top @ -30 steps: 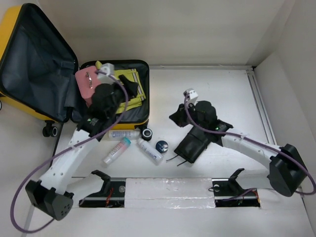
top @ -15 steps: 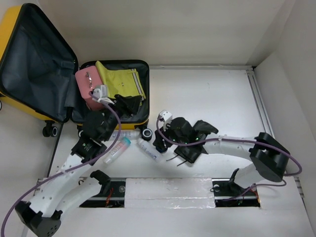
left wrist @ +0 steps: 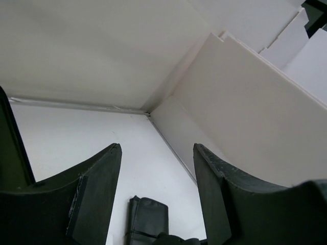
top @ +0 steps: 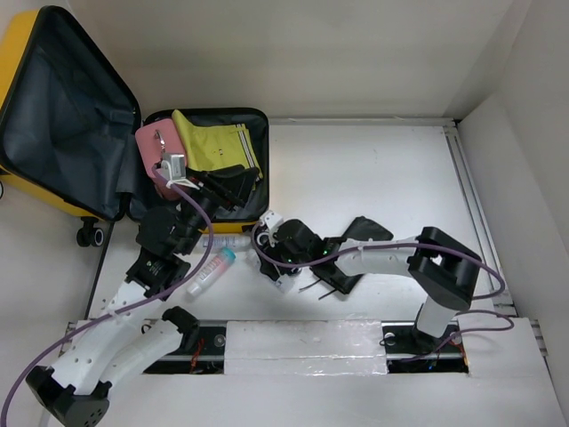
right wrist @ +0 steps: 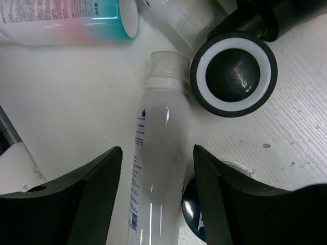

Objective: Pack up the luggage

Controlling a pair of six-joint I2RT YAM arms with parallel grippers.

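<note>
Both sets of jaws stand apart with nothing between them. The right jaws [right wrist: 156, 204] hang over a clear bottle [right wrist: 159, 168] lying on the counter [right wrist: 61, 102], one finger on each side of its body and not yet touching it. The left jaws [left wrist: 156, 199] point away toward the far corner of the white enclosure, gripping nothing; in the top view the left arm sits just beside the suitcase's near edge.

The suitcase [top: 53, 107], yellow with a dark lining, lies open up and to the left of the right jaws. Its near half already holds a pink case [top: 151, 147] and a yellow-green pouch [top: 218, 142].

Risks, going down in size. The left arm hovers over the suitcase's near rim, so a carry by the right arm toward that half could bring the two arms together. A black pouch [top: 342, 267] lies just behind the right jaws, and a low sweep could drag it.

The clear bottle is smooth and round; a squeeze off its centre line would likely roll or squirt it out sideways. A pink-and-teal bottle [right wrist: 66, 20] lies just ahead of the jaws on one side. A black round thing with a white ring [right wrist: 234, 74] touches the clear bottle's neck, and a dark blue lid [right wrist: 191, 206] sits right beside one finger, so closing could knock either one.
</note>
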